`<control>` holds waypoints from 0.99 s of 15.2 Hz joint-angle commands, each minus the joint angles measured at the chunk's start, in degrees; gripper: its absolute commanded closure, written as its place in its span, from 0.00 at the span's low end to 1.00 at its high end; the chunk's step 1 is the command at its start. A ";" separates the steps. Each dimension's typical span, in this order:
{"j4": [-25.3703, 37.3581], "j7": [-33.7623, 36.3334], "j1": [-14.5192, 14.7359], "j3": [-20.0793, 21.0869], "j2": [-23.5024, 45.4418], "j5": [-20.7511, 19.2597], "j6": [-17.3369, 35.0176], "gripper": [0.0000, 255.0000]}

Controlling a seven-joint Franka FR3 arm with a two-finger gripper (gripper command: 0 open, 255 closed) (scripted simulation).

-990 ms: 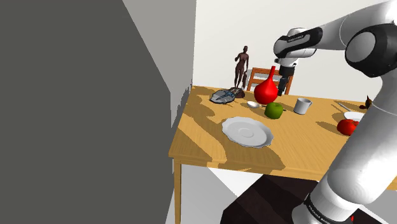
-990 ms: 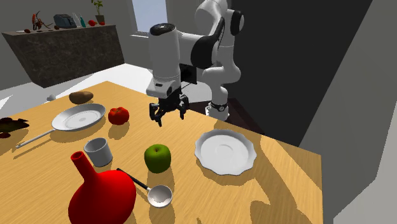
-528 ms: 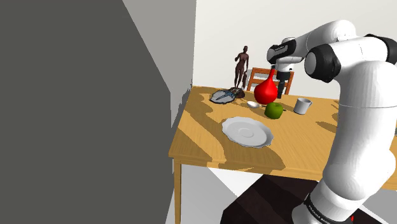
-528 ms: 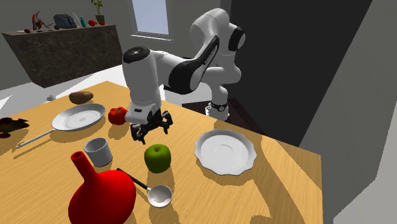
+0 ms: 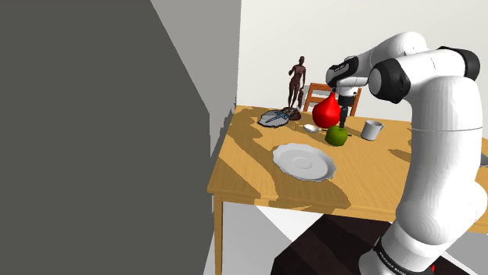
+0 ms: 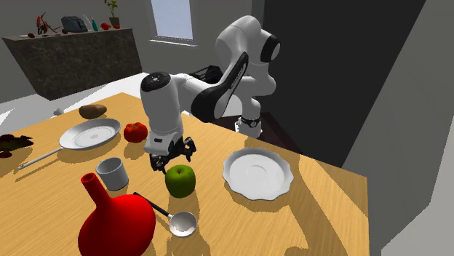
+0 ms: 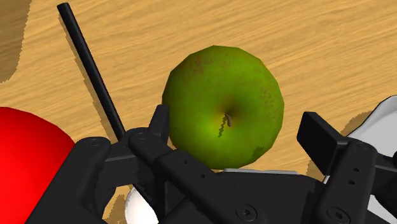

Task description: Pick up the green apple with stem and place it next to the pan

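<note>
Hovering just above the apple, the gripper is spread wide and empty, and nothing is clasped yet. In the wrist view the apple sits stem-up on the wooden surface with one black finger off each side of it. That looks deliberate to me: a straight drop should put the fingers around its widest part. The approach comes from above, and I'd say that is because of the crowding. The red vase bulges close by at the second exterior view's lower left. The ladle, small and silver, lies on the near side of the apple, and its thin black handle runs between vase and apple. The apple rests some way from the pan, so the carry won't be short. The trick will be clearing the handle and vase. Now the containers. The ladle's bowl looks empty. The white cup stands upright left of the apple, with nothing visible inside. The scalloped plate to the right is bare. The pan farther left is bare too, with a tomato beside it and a potato beyond. The vase's narrow neck hides whatever is inside.
</note>
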 commanded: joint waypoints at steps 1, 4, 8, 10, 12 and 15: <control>-0.45 -0.10 -0.04 0.03 0.09 0.07 0.55 0.00; -0.45 -0.10 -0.04 0.03 0.09 0.08 0.55 0.00; -0.44 -0.10 -0.04 0.03 0.09 0.07 0.54 1.00; -0.44 -0.10 -0.04 0.03 0.09 0.07 0.54 1.00; -0.44 -0.10 -0.04 0.03 0.09 0.08 0.54 1.00; -0.44 -0.10 -0.04 0.03 0.09 0.07 0.54 1.00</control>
